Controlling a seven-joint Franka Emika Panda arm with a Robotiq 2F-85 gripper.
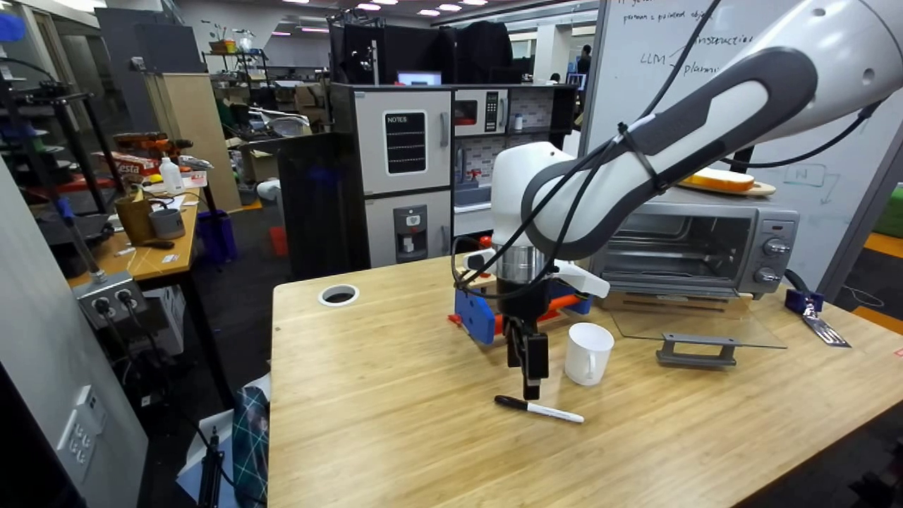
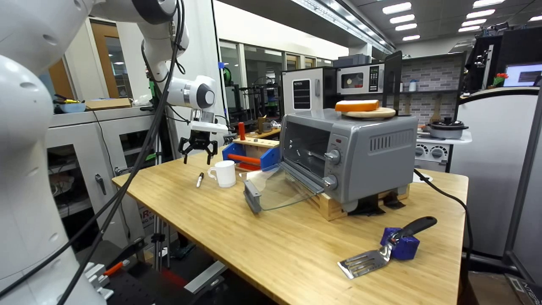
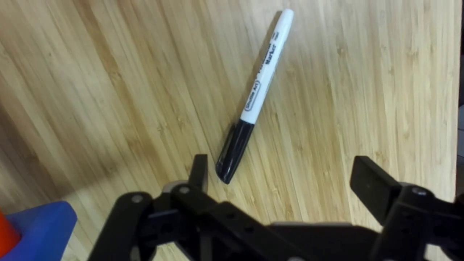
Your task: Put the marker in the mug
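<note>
The marker lies flat on the wooden table, with a black cap and a white barrel; it shows in both exterior views and in the wrist view. The white mug stands upright close to it, and also shows in an exterior view. It is out of the wrist view. My gripper is open and empty, pointing down above the table. In an exterior view its fingers are spread over the marker area. In the wrist view the black cap end is just inside the left finger.
The red-and-blue block toy stands beside the mug and the gripper; its blue corner shows in the wrist view. The toaster oven has its glass door lowered. A spatula rests on a purple block.
</note>
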